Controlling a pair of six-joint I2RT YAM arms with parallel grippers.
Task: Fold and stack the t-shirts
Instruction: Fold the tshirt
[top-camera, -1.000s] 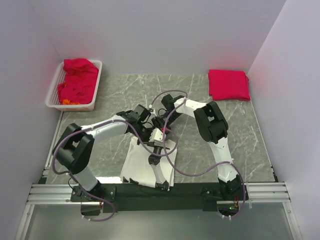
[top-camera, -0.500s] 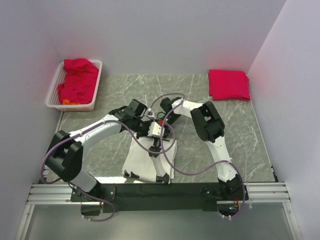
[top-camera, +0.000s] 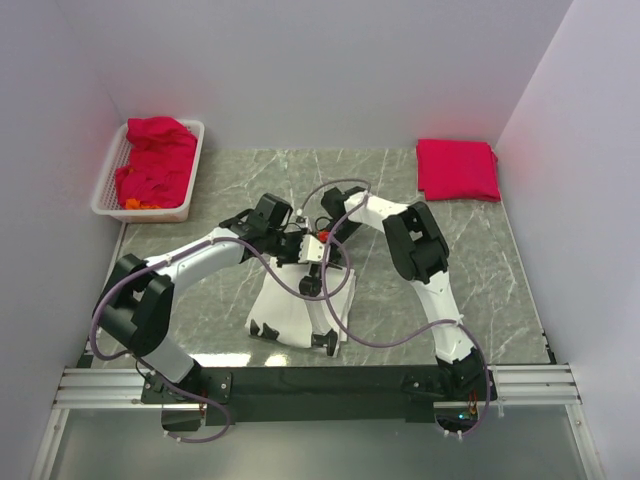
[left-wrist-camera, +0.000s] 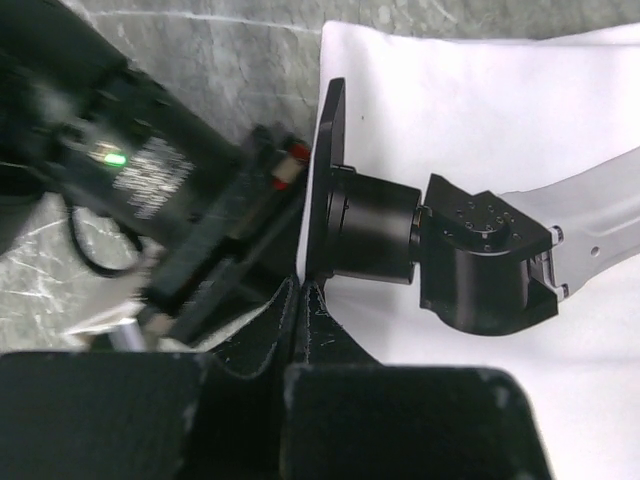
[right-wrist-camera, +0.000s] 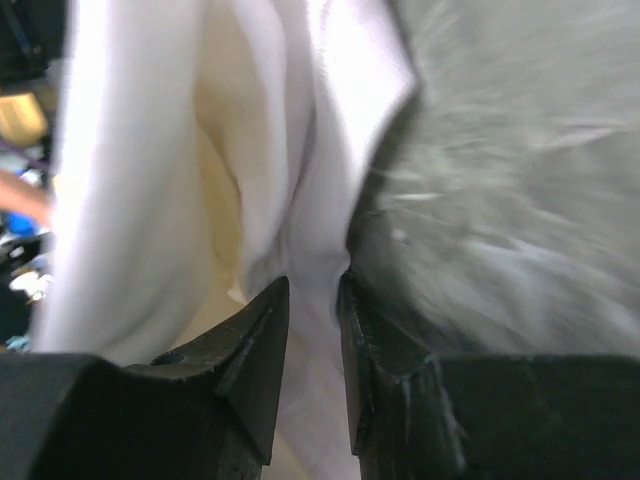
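A white t-shirt (top-camera: 290, 312) lies in the middle of the table with its far edge raised. My left gripper (top-camera: 299, 255) and right gripper (top-camera: 326, 241) sit close together at that far edge. In the left wrist view the left gripper (left-wrist-camera: 301, 286) is shut tight with a thin pale edge of cloth between the jaws, and the white t-shirt (left-wrist-camera: 480, 100) spreads below it. In the right wrist view the right gripper (right-wrist-camera: 313, 287) is slightly open around a fold of the white t-shirt (right-wrist-camera: 150, 150). A folded red t-shirt (top-camera: 457, 170) lies at the far right.
A white basket (top-camera: 107, 182) at the far left holds crumpled red t-shirts (top-camera: 155, 160). White walls close in the table on three sides. The arms' cables loop over the white t-shirt. The black base rail runs along the near edge.
The left gripper has moved a little away from the bases. The white t-shirt has been drawn with it, and its near edge has slid away from the front rail.
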